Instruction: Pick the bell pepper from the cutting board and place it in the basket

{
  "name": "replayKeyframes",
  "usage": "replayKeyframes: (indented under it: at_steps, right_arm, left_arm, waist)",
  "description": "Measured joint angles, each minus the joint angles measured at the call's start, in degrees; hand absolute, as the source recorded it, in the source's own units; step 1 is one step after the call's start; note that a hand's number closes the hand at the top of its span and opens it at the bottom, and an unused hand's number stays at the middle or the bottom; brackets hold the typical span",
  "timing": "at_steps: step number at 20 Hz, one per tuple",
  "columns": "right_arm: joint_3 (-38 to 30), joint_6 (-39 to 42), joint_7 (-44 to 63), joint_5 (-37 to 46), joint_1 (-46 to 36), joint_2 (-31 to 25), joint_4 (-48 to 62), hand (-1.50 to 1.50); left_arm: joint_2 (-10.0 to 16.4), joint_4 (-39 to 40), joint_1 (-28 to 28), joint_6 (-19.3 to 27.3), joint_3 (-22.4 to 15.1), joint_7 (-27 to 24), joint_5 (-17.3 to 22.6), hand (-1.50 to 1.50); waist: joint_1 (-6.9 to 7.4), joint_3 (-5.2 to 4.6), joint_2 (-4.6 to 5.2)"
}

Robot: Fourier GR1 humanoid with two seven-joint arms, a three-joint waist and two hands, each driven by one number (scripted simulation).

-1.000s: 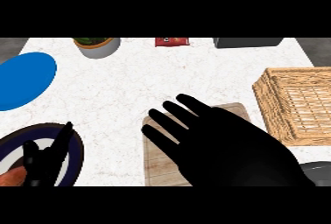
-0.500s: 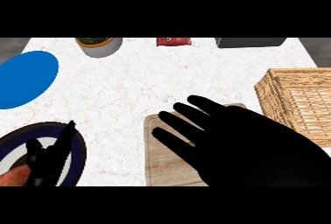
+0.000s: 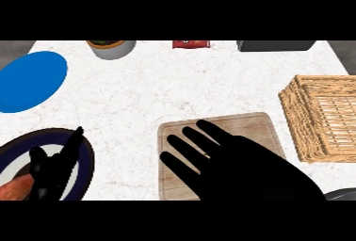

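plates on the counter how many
2: a blue plate at the left edge, and a dark-rimmed plate at the lower left, partly under the left hand.

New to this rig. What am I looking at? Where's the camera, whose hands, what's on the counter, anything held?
One camera at the robot's head looks steeply down at a white counter. The black shapes are its hands. The right hand is spread open over the cutting board; the bell pepper does not show, perhaps hidden beneath. The left hand is partly curled at lower left, over a dark-rimmed plate. Nothing visibly held. The basket stands at right, a blue plate and grey pot farther back.
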Motion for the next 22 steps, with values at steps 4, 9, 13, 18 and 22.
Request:
replayKeyframes:
  at_steps: [4, 9, 13, 18, 22]
  right_arm:
    - [3.27, -0.09, -0.69, 5.26, 3.00, 0.09, -0.25, -1.50]
    - [6.56, 0.08, -2.22, 11.78, 6.46, 0.28, 1.08, -1.50]
    - [7.08, 0.42, -4.70, 16.43, 9.29, -0.17, 2.21, -1.50]
    - [8.68, -0.84, -8.30, 22.64, 13.15, -0.13, 3.01, -1.50]
    - [9.53, -2.47, -11.24, 27.22, 15.12, 0.01, 4.33, -1.50]
  left_arm:
    - [-0.32, 0.28, -0.08, -0.36, 0.22, -0.45, -0.30, 0.00]
    - [-0.70, 0.19, -0.40, -0.21, 0.30, 0.34, -0.89, 0.00]
    - [-0.79, 0.04, -0.25, -0.53, 0.68, 0.21, -1.14, 0.00]
    - [-0.76, 0.58, -0.54, -1.87, 1.42, 0.16, -0.78, 0.00]
    - [-1.61, 0.75, -1.14, -0.93, 0.96, 1.18, -2.14, 0.00]
  waist:
    - [0.27, 0.03, 0.14]
    - [0.52, 0.07, 0.25]
    - [0.71, 0.06, 0.36]
    - [0.83, 0.15, 0.37]
    - [0.89, 0.29, 0.31]
